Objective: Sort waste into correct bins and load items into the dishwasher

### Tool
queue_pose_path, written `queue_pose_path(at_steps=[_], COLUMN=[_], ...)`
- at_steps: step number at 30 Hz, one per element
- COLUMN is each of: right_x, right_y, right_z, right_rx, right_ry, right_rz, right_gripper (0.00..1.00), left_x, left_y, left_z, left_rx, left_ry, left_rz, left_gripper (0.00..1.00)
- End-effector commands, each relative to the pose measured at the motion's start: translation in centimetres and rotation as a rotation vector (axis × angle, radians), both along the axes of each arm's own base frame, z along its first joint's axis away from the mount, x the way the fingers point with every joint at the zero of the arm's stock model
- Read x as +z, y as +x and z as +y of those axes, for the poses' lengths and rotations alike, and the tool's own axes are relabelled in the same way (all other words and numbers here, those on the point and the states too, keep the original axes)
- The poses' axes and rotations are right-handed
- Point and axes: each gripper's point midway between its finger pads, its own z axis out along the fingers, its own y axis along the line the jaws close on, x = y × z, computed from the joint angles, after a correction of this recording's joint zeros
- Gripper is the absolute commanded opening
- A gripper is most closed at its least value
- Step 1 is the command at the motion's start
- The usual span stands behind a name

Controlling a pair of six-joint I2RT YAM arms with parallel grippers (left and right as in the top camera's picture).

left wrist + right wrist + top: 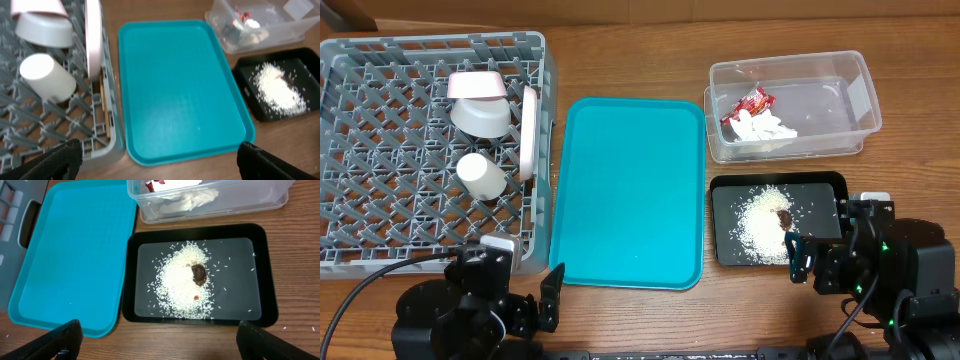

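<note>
The red wrapper [749, 103] and white tissue scraps [767, 129] lie in the clear tub [860, 100]. Rice [760, 222] and the brown lump [784, 216] lie in the black tray [825, 187]; the right wrist view shows them too [182, 282]. The grey rack [380, 150] holds the bowl [483, 115], a dish [476, 85], the upright plate [529, 130] and the cup [480, 174]. The chopsticks [105, 107] lie on the rack floor by its right wall. My left gripper [525, 290] is open and empty at the front edge. My right gripper [820, 262] is open and empty just in front of the black tray.
The teal serving tray [630, 190] lies bare between the rack and the two bins. Both arms' bases sit at the table's front edge.
</note>
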Motion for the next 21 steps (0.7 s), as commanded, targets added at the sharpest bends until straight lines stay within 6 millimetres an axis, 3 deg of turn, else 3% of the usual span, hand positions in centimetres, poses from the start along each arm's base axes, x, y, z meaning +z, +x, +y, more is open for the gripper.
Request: queue_pose_path(at_steps=[1,12,14,21], right_x=[0.0,0.1,0.4,2.1], right_y=[0.1,0.0,0.3,1.4], right_z=[-0.2,-0.6,-1.9,-1.9], right_rx=[-0.005,-0.015,-0.063,-0.076], right_ry=[-0.009,-0.029,-0.076,-0.041], right_rz=[-0.006,-0.031,-0.065,-0.322], right_gripper=[1.0,1.0,1.0,1.0], left_x=[-0.6,-1.1,-1.1,-1.1], left_y=[-0.5,-0.9,-0.9,-0.9], left_z=[-0.1,0.0,0.0,0.0], left_rx=[-0.016,-0.016,-0.016,-0.016], left_ry=[0.013,0.015,0.014,0.015], left_rz=[0.02,0.045,0.045,0.045], left_gripper=[1.0,1.0,1.0,1.0])
